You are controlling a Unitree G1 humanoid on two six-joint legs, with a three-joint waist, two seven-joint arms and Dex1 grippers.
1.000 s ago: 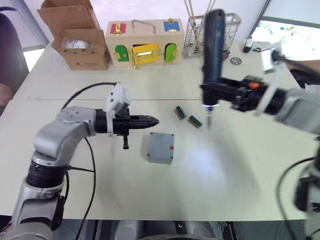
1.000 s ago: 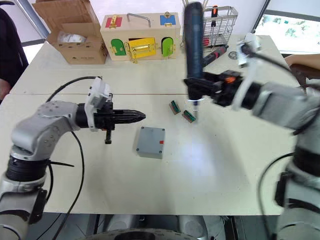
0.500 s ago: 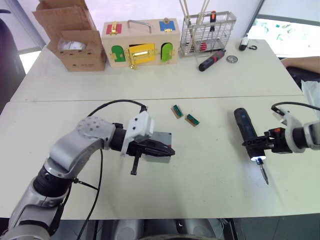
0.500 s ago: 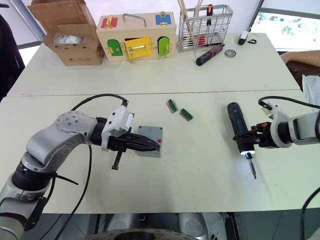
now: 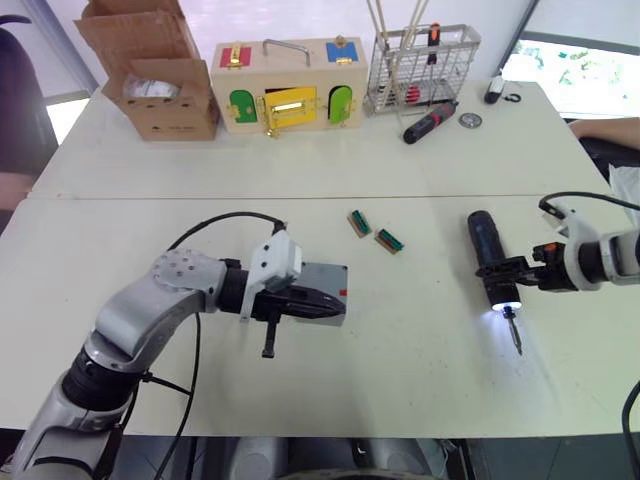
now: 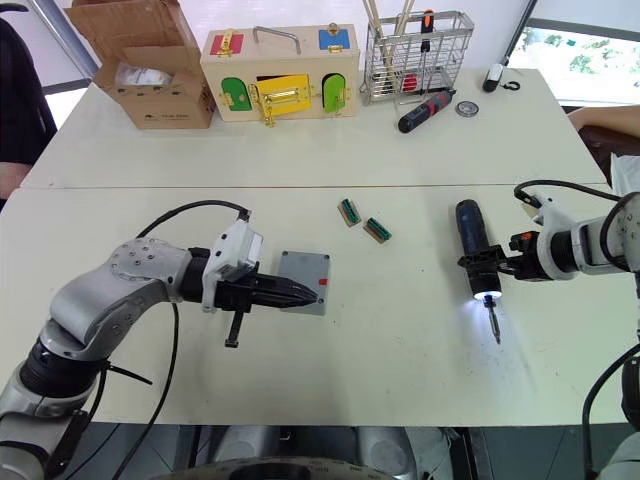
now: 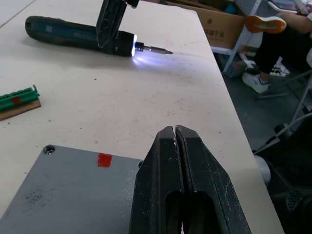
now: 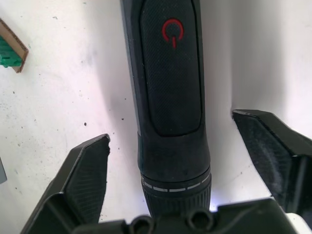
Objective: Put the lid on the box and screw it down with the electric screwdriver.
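The grey box (image 5: pixel 325 280) sits mid-table with the flat grey lid (image 7: pixel 63 190) lying on top, a screw head (image 7: pixel 48 149) in one corner and a red mark (image 7: pixel 104 160) near its edge. My left gripper (image 5: pixel 338 308) is shut and empty, with its tip over the lid's near edge. The dark blue electric screwdriver (image 5: pixel 488 255) lies flat on the table at the right. Its lamp is lit and its metal bit (image 5: pixel 514 332) points toward me. My right gripper (image 8: pixel 170 131) is open, one finger on each side of the tool's body, clear of it.
Two green terminal blocks (image 5: pixel 358 222) (image 5: pixel 390 240) lie between box and screwdriver. At the back stand a cardboard carton (image 5: pixel 160 85), a colourful wooden latch box (image 5: pixel 285 85) and a wire basket (image 5: pixel 420 60), with a red-and-black hand screwdriver (image 5: pixel 430 120) beside it. A person (image 6: pixel 20 100) is at far left.
A second ago my right gripper held the screwdriver upright in the air. It now lies on the table with the gripper open around it. My left gripper moved from beside the box to over the lid.
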